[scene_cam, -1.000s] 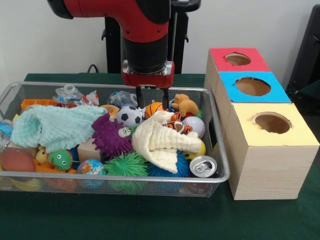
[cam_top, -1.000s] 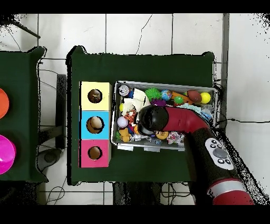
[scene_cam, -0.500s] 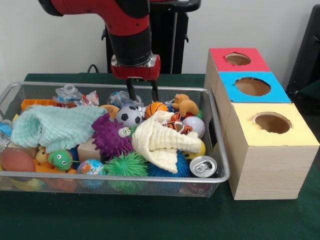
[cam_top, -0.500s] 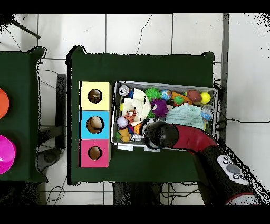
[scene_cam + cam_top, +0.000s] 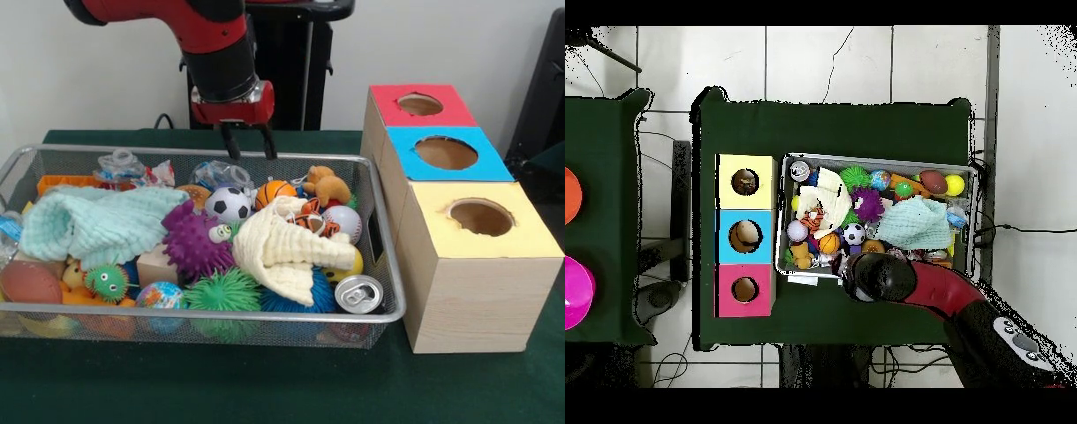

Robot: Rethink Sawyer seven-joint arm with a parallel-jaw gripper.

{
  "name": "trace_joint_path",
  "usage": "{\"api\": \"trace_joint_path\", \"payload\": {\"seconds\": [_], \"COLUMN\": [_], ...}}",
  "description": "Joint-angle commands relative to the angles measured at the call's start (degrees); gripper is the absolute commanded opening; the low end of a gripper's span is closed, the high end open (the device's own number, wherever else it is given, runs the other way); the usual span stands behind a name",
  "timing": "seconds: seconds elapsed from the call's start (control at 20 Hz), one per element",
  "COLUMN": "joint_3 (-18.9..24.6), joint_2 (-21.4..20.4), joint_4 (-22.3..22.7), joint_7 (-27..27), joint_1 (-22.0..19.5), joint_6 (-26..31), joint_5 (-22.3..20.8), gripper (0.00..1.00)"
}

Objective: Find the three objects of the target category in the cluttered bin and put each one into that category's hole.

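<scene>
My gripper [image 5: 252,155] hangs open and empty over the far rim of the wire bin [image 5: 387,265], just behind the toys. Below and in front of it lie a soccer ball [image 5: 229,204], a small basketball [image 5: 274,192] and a baseball [image 5: 342,223]. A cream cloth [image 5: 287,247] covers part of a tiger toy [image 5: 310,218]. Right of the bin stand the red box [image 5: 419,104], blue box [image 5: 446,152] and yellow box [image 5: 481,216], each with a round hole. In the overhead view the arm [image 5: 885,278] hides the gripper at the bin's lower edge; the soccer ball [image 5: 854,234] and basketball [image 5: 829,243] show.
The bin also holds a mint cloth [image 5: 97,221], a purple spiky ball [image 5: 194,241], a green spiky ball [image 5: 222,291], a brown plush [image 5: 327,185] and a drink can [image 5: 359,293]. A round object shows inside the blue box's hole [image 5: 745,237].
The arm has drawn back from above the balls to the bin's far rim, shifting left in the front view. The gripper stayed open and empty.
</scene>
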Motion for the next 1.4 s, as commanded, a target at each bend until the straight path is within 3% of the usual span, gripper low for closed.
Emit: {"api": "trace_joint_path", "payload": {"seconds": [0.05,0.45,1.4], "joint_3": [6.4,7.7,9.9], "joint_2": [2.9,7.0,4.4], "joint_4": [2.6,-3.1,-10.6], "joint_7": [-6.6,-10.2,-13.1], "joint_1": [-6.3,-10.1,-9.8], "joint_6": [-1.4,2.1,13.0], "joint_5": [-4.0,-7.8,-11.2], "gripper": [1.0,1.0,1.0]}}
